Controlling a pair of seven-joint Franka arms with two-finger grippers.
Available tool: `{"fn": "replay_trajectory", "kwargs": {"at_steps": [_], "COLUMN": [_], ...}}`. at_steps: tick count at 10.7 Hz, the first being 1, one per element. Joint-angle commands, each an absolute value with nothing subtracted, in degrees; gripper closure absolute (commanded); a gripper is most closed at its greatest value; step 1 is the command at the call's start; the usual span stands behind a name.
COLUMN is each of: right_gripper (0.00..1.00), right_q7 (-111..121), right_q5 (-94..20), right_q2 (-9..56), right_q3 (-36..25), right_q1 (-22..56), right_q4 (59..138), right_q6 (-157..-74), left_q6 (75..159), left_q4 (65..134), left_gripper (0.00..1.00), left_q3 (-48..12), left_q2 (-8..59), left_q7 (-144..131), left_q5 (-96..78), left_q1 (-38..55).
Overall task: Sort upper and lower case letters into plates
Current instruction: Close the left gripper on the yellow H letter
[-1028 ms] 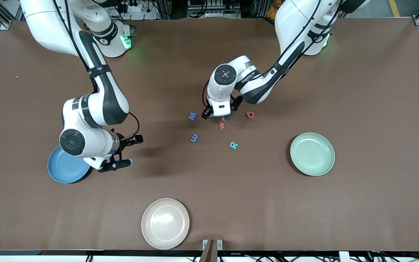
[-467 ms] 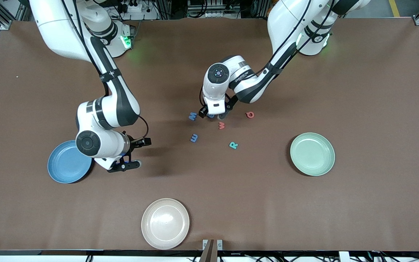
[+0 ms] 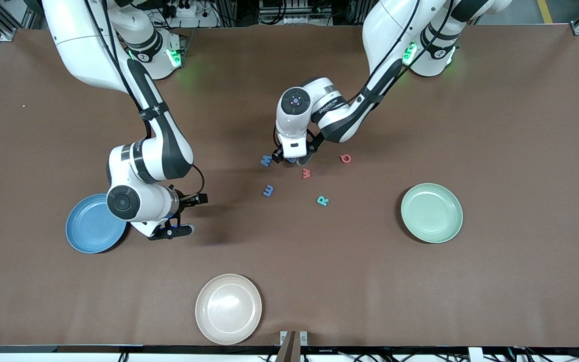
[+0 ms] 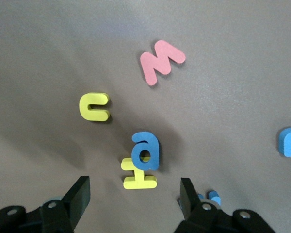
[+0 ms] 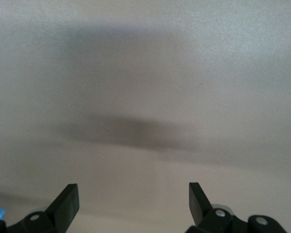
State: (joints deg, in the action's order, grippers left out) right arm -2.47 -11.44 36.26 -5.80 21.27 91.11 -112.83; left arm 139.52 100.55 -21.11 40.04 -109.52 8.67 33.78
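My left gripper [image 3: 292, 158] is open and low over a cluster of letters in the middle of the table. In the left wrist view, its open fingers [image 4: 134, 204] are just short of a blue "a" [image 4: 146, 150] that overlaps a yellow letter [image 4: 139, 175]. A yellow "c" [image 4: 94, 106] and a red "w" [image 4: 161, 60] lie close by. The front view shows a blue "M" [image 3: 266, 160], the red "w" [image 3: 306, 173], a red round letter [image 3: 345, 159], a blue letter [image 3: 268, 190] and a teal "R" [image 3: 322, 200]. My right gripper [image 3: 190, 215] is open and empty beside the light blue plate [image 3: 88, 229]. The mint green plate [image 3: 431, 212] is empty.
A cream-beige plate [image 3: 228, 308] sits near the table's front edge. The right wrist view shows only bare brown table between its fingers [image 5: 133, 204]. Another blue letter [image 4: 290, 141] lies at the edge of the left wrist view.
My right gripper has lowered beside the blue plate. My left gripper has lowered slightly, over the letter cluster.
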Motion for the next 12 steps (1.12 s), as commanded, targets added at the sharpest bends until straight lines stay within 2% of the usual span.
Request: {"fn": "replay_trajectory", "kwargs": {"at_steps": [1, 4, 7, 11, 12], "right_gripper": [0.0, 0.0, 0.0, 0.0, 0.0], "right_q7": [-2.2, -2.2, -2.1, -2.1, -2.1], "right_q5": [-12.7, -12.7, -12.6, -12.6, -12.6], "right_q2": [36.6, 36.9, 36.9, 36.9, 36.9], "right_q3": [-5.6, -5.6, -5.6, -5.6, -5.6], "right_q1": [20.4, 20.4, 20.4, 20.4, 20.4], "right_q4": [90.9, 91.7, 91.8, 91.8, 91.8], "right_q6": [-113.4, -114.3, -114.7, -114.7, -114.7], "left_q6": [139.8, 139.8, 139.8, 139.8, 139.8], "left_q4": [98.7, 98.3, 98.3, 98.3, 98.3], "left_gripper": [0.18, 0.21, 0.3, 0.33, 0.38], "left_q3": [-19.2, -18.5, -18.4, -18.4, -18.4], "left_q2": [41.6, 42.1, 42.5, 42.9, 42.9], "left_q7": [-112.0, -112.0, -112.0, -112.0, -112.0], "left_q5": [11.1, 11.1, 11.2, 11.7, 11.6], "left_q1": [36.2, 37.0, 37.1, 37.1, 37.1]}}
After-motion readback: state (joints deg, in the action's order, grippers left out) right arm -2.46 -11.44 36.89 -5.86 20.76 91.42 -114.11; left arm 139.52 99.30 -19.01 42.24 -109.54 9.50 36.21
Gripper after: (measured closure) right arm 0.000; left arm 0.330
